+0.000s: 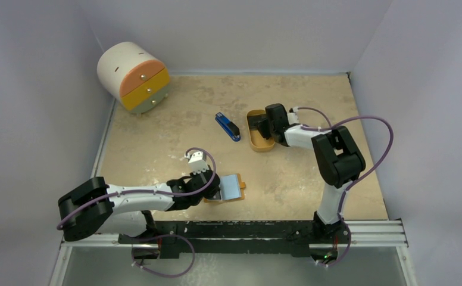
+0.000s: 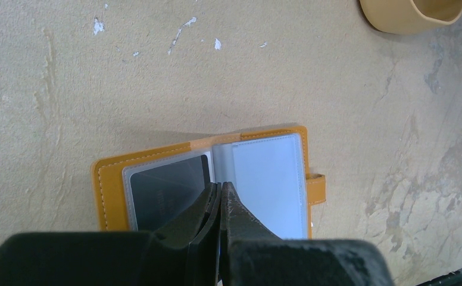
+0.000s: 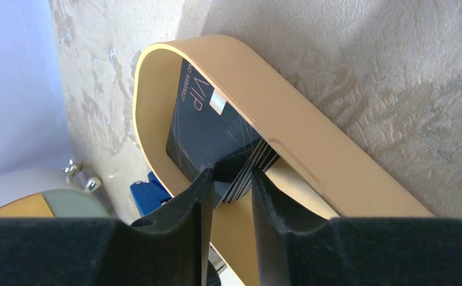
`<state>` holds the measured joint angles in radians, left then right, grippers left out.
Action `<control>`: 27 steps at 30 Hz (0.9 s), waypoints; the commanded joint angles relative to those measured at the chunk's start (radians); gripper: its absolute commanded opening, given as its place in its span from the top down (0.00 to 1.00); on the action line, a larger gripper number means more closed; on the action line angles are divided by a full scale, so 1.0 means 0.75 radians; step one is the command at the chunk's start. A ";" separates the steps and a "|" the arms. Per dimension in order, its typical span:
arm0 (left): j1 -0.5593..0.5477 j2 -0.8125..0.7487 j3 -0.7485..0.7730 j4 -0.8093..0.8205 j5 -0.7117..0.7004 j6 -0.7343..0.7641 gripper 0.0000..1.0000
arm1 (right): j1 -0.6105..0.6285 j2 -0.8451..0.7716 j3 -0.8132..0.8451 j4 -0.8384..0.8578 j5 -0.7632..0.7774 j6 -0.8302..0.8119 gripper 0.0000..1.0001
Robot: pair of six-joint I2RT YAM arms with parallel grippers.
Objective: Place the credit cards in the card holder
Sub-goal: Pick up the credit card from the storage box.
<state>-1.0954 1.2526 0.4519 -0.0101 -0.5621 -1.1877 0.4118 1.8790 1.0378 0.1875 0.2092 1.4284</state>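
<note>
While the closed left fingers (image 2: 220, 189) rest on the open card holder (image 2: 112, 179), the right fingers (image 3: 231, 174), slightly apart, straddle the credit cards (image 3: 211, 128) in the tray (image 3: 300, 131) well apart from it, grip unclear.

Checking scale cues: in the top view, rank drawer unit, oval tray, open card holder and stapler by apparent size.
1. drawer unit
2. oval tray and open card holder: too alike to rank, both partly covered
3. stapler

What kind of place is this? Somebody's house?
Probably a robot test booth, not a home: left arm and right arm bolted to a rail, plain walls boxing in the tabletop.
</note>
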 commanded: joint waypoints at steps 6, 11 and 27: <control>-0.004 0.003 0.006 0.037 -0.028 -0.012 1.00 | -0.005 -0.063 -0.070 -0.015 0.016 0.004 0.71; -0.004 0.011 0.006 0.042 -0.023 -0.013 1.00 | -0.005 -0.086 -0.093 -0.007 0.020 0.002 0.72; -0.004 0.017 0.006 0.046 -0.021 -0.018 1.00 | -0.005 -0.113 -0.088 0.004 0.020 -0.020 0.86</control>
<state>-1.0954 1.2613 0.4519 -0.0090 -0.5617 -1.1927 0.4118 1.8294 0.9775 0.2203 0.2100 1.4284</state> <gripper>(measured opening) 0.006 0.157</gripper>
